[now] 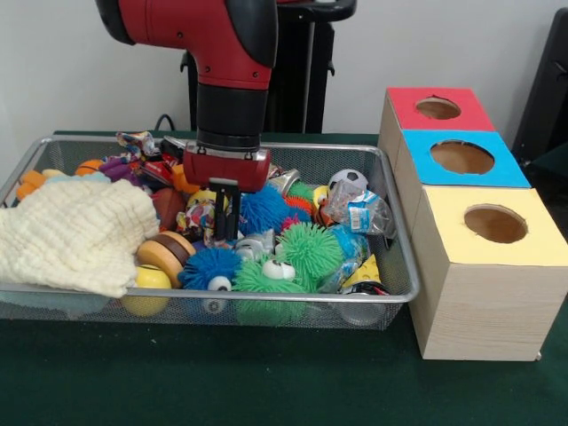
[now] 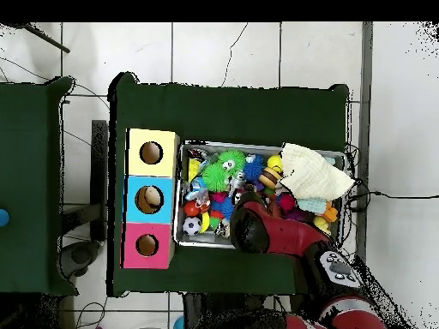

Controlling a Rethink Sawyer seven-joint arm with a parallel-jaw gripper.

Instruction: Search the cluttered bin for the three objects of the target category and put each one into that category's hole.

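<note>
The silver wire-mesh basket [image 1: 390,213] is full of toys and also shows in the overhead view [image 2: 257,144]. My gripper [image 1: 225,232] hangs tilted down into the middle of the basket, its tip among the toys beside a blue spiky ball [image 1: 264,209]. From above, the red arm [image 2: 283,236] hides it. No fuzzy plush animal shows clearly; a cream cloth [image 1: 75,231] covers the basket's left part. The red-topped hole [image 1: 437,108] is on the farthest wooden box, and also shows in the overhead view [image 2: 147,245].
A blue-topped hole [image 1: 461,157] and a yellow-topped hole [image 1: 495,224] sit in line with the red one, right of the basket. Green spiky balls [image 1: 311,248], a second blue spiky ball [image 1: 209,264], a small soccer ball [image 1: 348,181] and a crumpled wrapper [image 1: 359,211] fill the basket.
</note>
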